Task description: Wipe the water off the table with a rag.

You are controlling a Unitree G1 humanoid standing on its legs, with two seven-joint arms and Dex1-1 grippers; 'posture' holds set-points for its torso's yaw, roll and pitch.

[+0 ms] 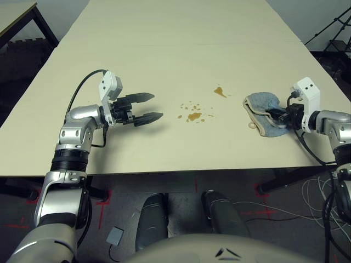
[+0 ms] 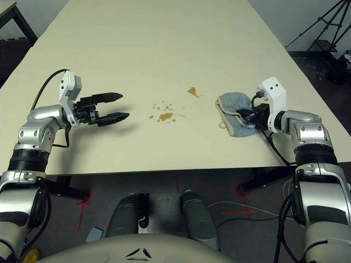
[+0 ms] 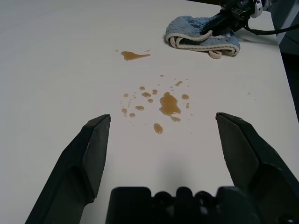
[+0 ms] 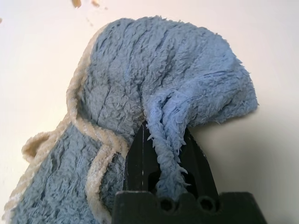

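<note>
Rag gripped, wiping still to come

Right jaws (image 4: 167, 140) pinch a fold of the blue rag (image 4: 196, 60); left jaws (image 3: 163, 116) stand apart, empty, across the water (image 1: 194, 116) from it. The rag rests beside the water on the worktop (image 1: 164, 60); next it likely needs sweeping over the spots.

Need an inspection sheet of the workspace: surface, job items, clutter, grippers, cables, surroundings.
Surface: cream table, amber blotches and droplets of water near the middle
Job's things: blue rag bunched on the table, to the right of the water
Clutter: nothing seen on the table
Left gripper: open, empty, above the table
Right gripper: shut on a fold of the rag
Cables: black cable looped at the left wrist; thin cables on the floor
Surroundings: tripod beyond the table's right side
</note>
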